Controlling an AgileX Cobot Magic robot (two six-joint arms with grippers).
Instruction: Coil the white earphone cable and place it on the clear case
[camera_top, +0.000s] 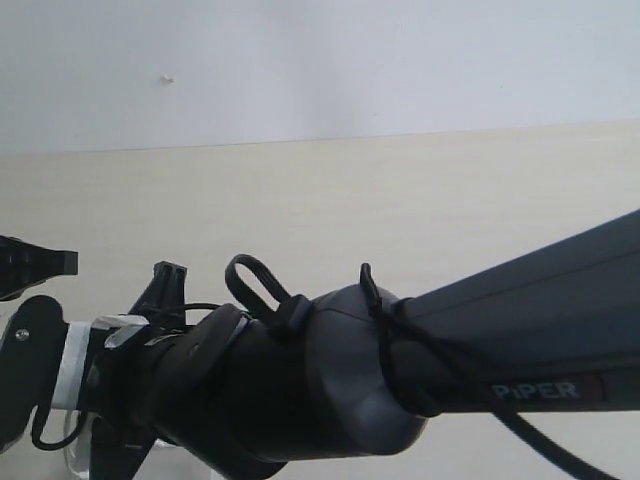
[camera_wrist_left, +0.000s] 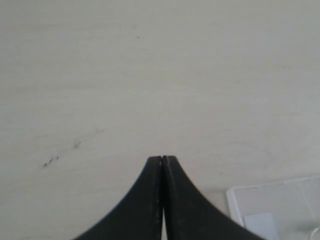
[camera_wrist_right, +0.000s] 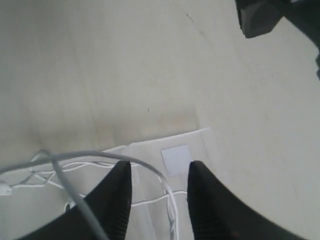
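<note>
Right claw (camera_wrist_right: 160, 167), jaws apart, hangs over the clear case (camera_wrist_right: 195, 145) on the pale desk (camera_wrist_right: 125, 65), the white earphone cable (camera_wrist_right: 90, 156) sprawling in loose loops from the case out across the desk, while the left claw (camera_wrist_left: 163, 159), pinched shut, hovers over bare desk beside the case, a white wall (camera_top: 350, 60) behind.

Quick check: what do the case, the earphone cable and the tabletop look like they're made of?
Clear case: probably hard transparent plastic, since the table shows through it.
White earphone cable: thin and limp, lying in loose loops; likely a rubbery plastic sheath.
Tabletop: pale, matte, with faint grain. Laminate or wood, can't tell.
</note>
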